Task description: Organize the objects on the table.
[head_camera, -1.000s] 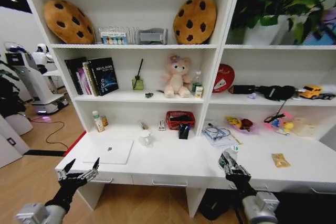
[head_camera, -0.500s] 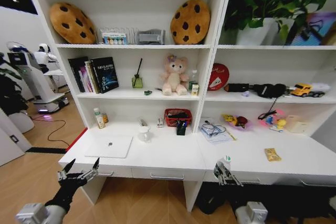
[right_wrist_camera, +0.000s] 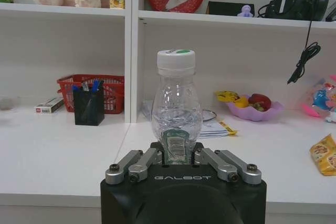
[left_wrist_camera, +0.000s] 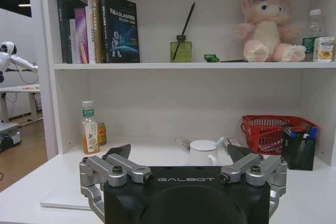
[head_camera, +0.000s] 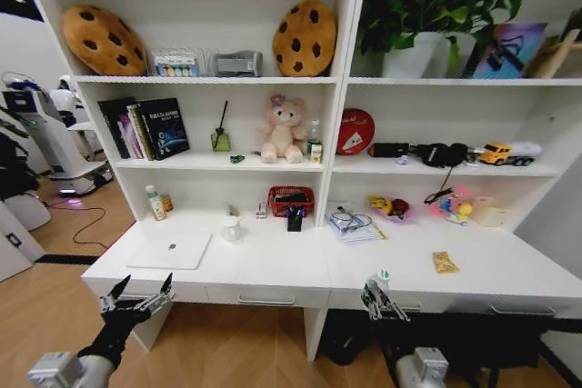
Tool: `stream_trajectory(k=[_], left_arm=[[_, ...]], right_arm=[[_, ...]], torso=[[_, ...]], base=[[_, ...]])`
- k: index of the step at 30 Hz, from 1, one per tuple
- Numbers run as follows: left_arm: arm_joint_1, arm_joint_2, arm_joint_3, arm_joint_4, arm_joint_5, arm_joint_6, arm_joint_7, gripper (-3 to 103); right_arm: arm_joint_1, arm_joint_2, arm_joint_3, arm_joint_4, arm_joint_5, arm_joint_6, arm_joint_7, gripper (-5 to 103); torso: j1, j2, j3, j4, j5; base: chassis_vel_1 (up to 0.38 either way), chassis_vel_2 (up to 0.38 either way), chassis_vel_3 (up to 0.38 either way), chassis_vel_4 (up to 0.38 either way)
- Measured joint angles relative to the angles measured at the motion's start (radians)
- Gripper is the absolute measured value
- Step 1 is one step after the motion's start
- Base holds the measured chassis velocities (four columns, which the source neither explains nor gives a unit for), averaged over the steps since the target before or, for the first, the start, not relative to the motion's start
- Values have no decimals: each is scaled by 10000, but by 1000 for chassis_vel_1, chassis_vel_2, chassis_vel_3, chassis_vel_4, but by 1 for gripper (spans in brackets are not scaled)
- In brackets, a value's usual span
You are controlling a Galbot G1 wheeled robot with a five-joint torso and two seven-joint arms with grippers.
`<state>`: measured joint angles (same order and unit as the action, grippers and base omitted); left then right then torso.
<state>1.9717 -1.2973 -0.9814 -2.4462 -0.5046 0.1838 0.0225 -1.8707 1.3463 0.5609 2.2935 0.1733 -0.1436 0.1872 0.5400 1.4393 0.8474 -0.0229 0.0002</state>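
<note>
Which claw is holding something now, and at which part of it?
The right claw grips a clear bottle at its base; the left claw holds nothing.

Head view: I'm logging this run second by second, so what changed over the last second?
The right tool, shut on the clear bottle, drew back from over the desk to in front of its edge. The camera shifted too, so the shelves' drift is not real motion. The left tool stayed open and parked by the desk's left corner; the laptop stayed put.
</note>
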Motion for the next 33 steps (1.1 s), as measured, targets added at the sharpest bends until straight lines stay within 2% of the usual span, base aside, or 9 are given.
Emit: stream_trajectory(k=[11,17,19,20,22,23,26,31,33], left_arm=[[0,0,1,0,0,0,2,100],[0,0,1,0,0,0,2,100],[0,0,0,0,0,0,2,100],[0,0,0,0,0,0,2,100],[0,0,-1,0,0,0,1,100],[0,0,0,0,0,0,1,100],[0,0,0,0,0,0,1,100],[0,0,0,0,0,0,2,100],[0,0,-1,0,0,0,1,100]], right_arm=[[-74,66,-305,-3,-204,-1,44,22],[-397,70,-645,-6,497,-734,453,22],[-750,35,-889,-73,1806,-1432,1355,22],[-750,35,-889,-73,1806,-1432,1355,22],[-979,-12,-920,-761,3908,-2188,2469,22],[-871,-6,-832,-1274,4257,-2287,2569,22],[-711,12,-723,-1965,4309,-2294,2506,22],[4,137,-535,-4867,3368,-1830,1570,22],[561,218,-569,-6592,2592,-1438,916,22]], torso=[[2,-1,1,-1,1],[1,-1,0,-3,-6],[2,0,1,-1,-4],[2,0,1,-1,-4],[2,0,1,-3,-3],[2,0,1,-3,-2],[2,0,1,-1,-2],[3,0,1,-3,-2],[3,-1,2,-2,-1]], base=[[-124,-169,111,159],[-11,-9,-6,16],[0,0,0,0],[0,0,0,0],[0,0,0,0],[0,0,0,0],[0,0,0,0],[0,0,0,0],[0,0,0,0]])
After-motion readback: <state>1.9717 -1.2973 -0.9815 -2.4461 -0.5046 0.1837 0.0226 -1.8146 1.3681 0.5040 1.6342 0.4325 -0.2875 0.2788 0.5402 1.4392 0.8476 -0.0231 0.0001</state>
